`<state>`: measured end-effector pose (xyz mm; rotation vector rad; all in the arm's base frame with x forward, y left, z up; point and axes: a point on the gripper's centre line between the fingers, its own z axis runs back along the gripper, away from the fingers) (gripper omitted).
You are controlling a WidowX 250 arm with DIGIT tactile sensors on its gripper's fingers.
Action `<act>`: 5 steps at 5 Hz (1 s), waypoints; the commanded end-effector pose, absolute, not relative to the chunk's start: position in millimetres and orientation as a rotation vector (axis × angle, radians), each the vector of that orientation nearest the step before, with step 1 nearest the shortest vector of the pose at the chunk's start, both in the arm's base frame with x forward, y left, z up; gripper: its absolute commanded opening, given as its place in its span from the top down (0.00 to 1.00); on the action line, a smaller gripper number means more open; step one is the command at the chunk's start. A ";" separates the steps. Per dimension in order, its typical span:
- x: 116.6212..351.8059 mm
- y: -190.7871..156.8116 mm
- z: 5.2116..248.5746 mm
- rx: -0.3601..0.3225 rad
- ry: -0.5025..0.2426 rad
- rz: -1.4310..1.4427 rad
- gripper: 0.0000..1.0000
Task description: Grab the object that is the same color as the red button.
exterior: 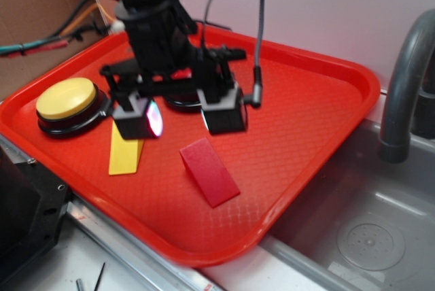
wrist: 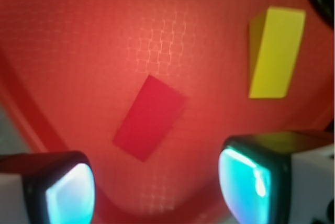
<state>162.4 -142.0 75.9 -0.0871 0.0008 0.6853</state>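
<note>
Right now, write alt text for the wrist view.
A red wedge lies flat on a red textured tray, just ahead of the open pincer, whose two glowing fingertips frame the bottom. A yellow wedge sits upper right.

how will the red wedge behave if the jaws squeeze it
The red wedge looks solid and hard-edged, so it should stay stiff rather than give. Its sloped top could let pads slide off if squeezed top to bottom; the flat sides look safer. It lies flat on the textured tray, so rolling seems unlikely.
</note>
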 end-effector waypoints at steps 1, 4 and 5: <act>175.8 -133.3 52.9 -0.136 -0.029 0.899 0.00; 219.6 -127.1 34.7 -0.069 -0.006 0.920 0.00; 205.1 -130.4 46.2 -0.059 -0.027 0.807 0.00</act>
